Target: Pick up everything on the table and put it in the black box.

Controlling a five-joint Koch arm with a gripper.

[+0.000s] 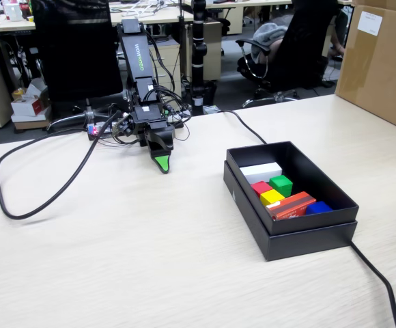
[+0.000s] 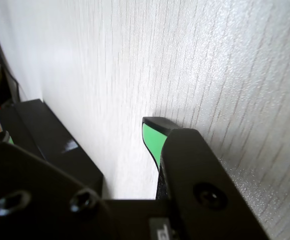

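The black box (image 1: pixel 290 236) sits on the table (image 1: pixel 150 260) at the right of the fixed view. Inside it lie the red cube (image 1: pixel 261 187), the green cube (image 1: pixel 280 184) and the yellow cube (image 1: pixel 272 197), packed close together. My gripper (image 1: pixel 162 164) hangs tip-down just above the table at the back, left of the box and well apart from it. In the wrist view the gripper (image 2: pixel 80 130) shows a green-padded finger (image 2: pixel 152 140) on the right and a dark jaw on the left. Bare table lies between them and nothing is held. A corner of the black box (image 2: pixel 50 145) shows there.
The box also holds a white block (image 1: pixel 261 171), an orange-red packet (image 1: pixel 290 205) and a blue thing (image 1: pixel 319 208). A big cardboard box (image 1: pixel 382 61) stands at the right edge. Black cables (image 1: pixel 48 198) loop across the table's left, and another cable (image 1: pixel 379 287) runs from the box toward the front.
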